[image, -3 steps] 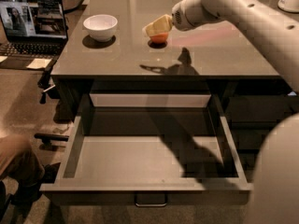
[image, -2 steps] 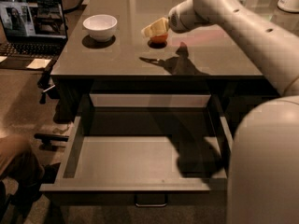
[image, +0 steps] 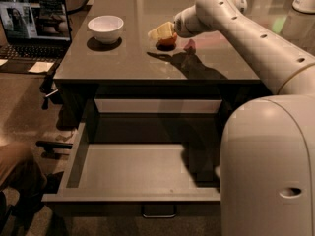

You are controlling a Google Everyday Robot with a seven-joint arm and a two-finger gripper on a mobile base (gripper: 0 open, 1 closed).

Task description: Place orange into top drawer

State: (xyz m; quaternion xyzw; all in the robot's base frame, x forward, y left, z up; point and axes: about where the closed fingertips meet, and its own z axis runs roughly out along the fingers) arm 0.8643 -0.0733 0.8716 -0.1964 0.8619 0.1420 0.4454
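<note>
The orange (image: pixel 169 41) sits on the dark tabletop (image: pixel 128 58), to the right of the white bowl. My gripper (image: pixel 160 33) is at the end of the white arm that reaches in from the right. It is right over the orange's top left and covers part of it. The top drawer (image: pixel 138 168) is pulled out below the table's front edge. Its grey floor is bare and a small metal pull (image: pixel 158 213) shows on its front.
A white bowl (image: pixel 105 28) stands on the table left of the orange. An open laptop (image: pixel 33 23) sits on a surface at the far left. My arm's large white body (image: pixel 268 166) fills the lower right and hides the drawer's right end. A person's leg (image: pixel 17 168) is at the lower left.
My arm's body has swung closer and fills more of the right side. The gripper has stayed at the orange, shifting slightly left. The orange has not moved.
</note>
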